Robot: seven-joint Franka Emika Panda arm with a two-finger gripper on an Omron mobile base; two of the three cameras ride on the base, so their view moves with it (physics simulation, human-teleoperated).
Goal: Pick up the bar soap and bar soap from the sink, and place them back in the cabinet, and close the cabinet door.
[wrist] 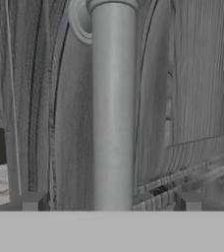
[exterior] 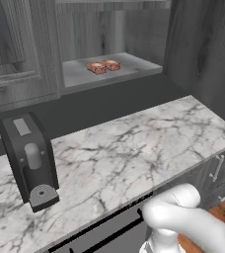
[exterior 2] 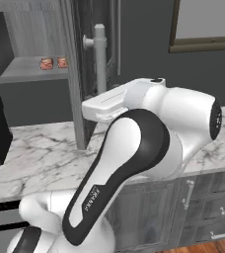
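The two small flat reddish-orange bar soaps with pale cream patches lie side by side, just beside one another, on the flat grey inner shelf (exterior: pixel 80 74) of the tall grey wood-grain wall cabinet (exterior: pixel 92 29): the left bar soap (exterior: pixel 96 68) and the right bar soap (exterior: pixel 111 64). The grey wood-grain cabinet door (exterior 2: pixel 92 54) with its raised framed panel stands open, swung out over the white marble surface (exterior: pixel 134 143) with grey veins. In the hand view the long vertical silver bar handle (wrist: pixel 113 108) of that door runs straight up the middle, very close to the camera, and the two small dark fingers (wrist: pixel 33 202) rise at the bottom on either side of it, spread wide with the bar between them; whether they touch the bar cannot be told. In the right base view the white arm reaches up to the handle, its open fingers on either side of the bar. A black coffee machine (exterior: pixel 30 163) stands on the surface to the left, well apart from the open cabinet.
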